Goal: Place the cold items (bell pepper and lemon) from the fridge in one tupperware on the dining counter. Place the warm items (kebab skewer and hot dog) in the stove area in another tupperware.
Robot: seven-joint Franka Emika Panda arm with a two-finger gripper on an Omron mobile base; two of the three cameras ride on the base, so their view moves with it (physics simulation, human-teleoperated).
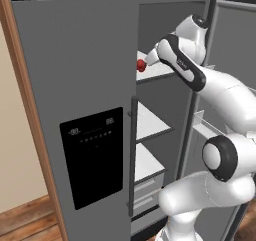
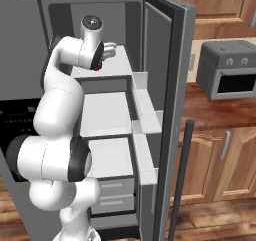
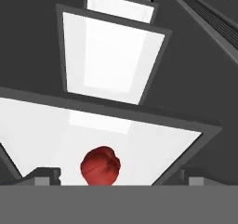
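A red bell pepper (image 3: 100, 166) lies on the white top shelf (image 3: 153, 148) of the open fridge, near the shelf's front edge. In the left base view the bell pepper (image 1: 141, 65) peeks out just left of my hand; in the right base view the bell pepper (image 2: 100, 66) shows as a small red patch under my wrist. My gripper (image 3: 122, 176) is open and hangs above the pepper, with its fingertips not yet around it and nothing held. The hand (image 2: 108, 49) reaches into the top compartment.
The fridge's right door (image 2: 167, 110) stands open with white bins (image 2: 145, 135) on its inside. Lower shelves (image 1: 150, 122) and drawers (image 1: 147, 187) sit below. The left door with its dark dispenser panel (image 1: 92, 155) is shut. A toaster oven (image 2: 227, 70) stands on the wooden counter to the right.
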